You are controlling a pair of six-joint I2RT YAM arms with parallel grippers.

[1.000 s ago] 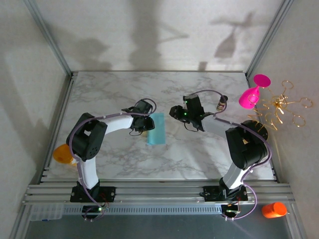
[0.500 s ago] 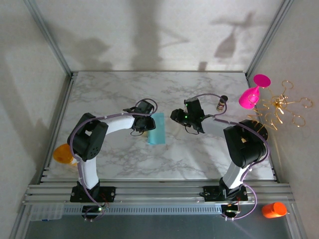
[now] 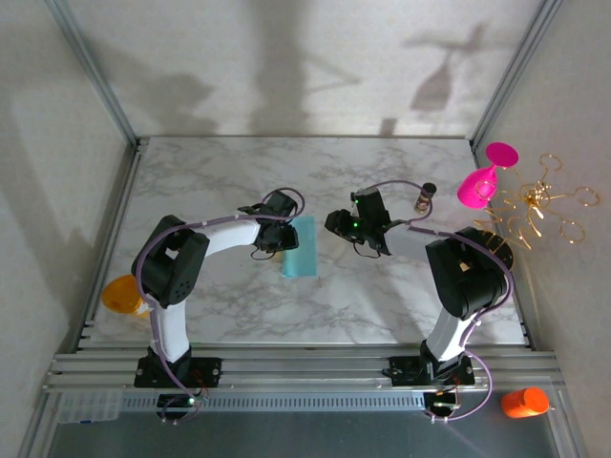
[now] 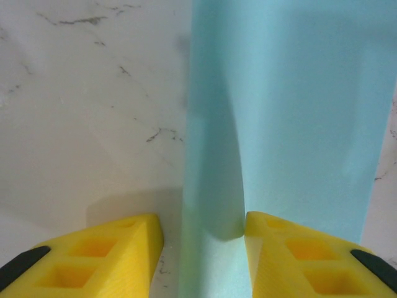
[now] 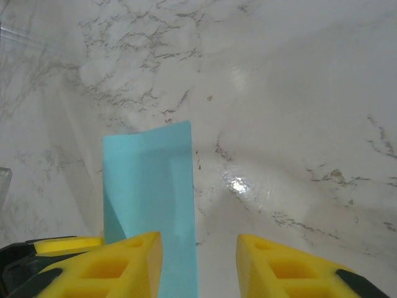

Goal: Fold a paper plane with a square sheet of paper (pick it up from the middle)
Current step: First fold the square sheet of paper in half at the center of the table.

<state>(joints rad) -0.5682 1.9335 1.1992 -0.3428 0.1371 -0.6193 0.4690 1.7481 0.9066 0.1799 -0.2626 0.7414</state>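
We see the paper sheet (image 3: 300,246) lying long-axis fwd btwn two half-open hands: left hand (image 4: 201,239) astride its edge, right hand (image 5: 198,254) just beside.

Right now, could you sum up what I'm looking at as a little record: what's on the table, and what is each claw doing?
Surface: marble-patterned table
Paper: teal-blue sheet, showing as a narrow rectangle near the table's middle, between the two arms
Left gripper: open, low over one long edge of the sheet, with what looks like a slightly lifted fold of paper between its fingers
Right gripper: open, holding nothing, poised over the sheet's other long edge
Bystander: pink goblet, tilted, at the far right
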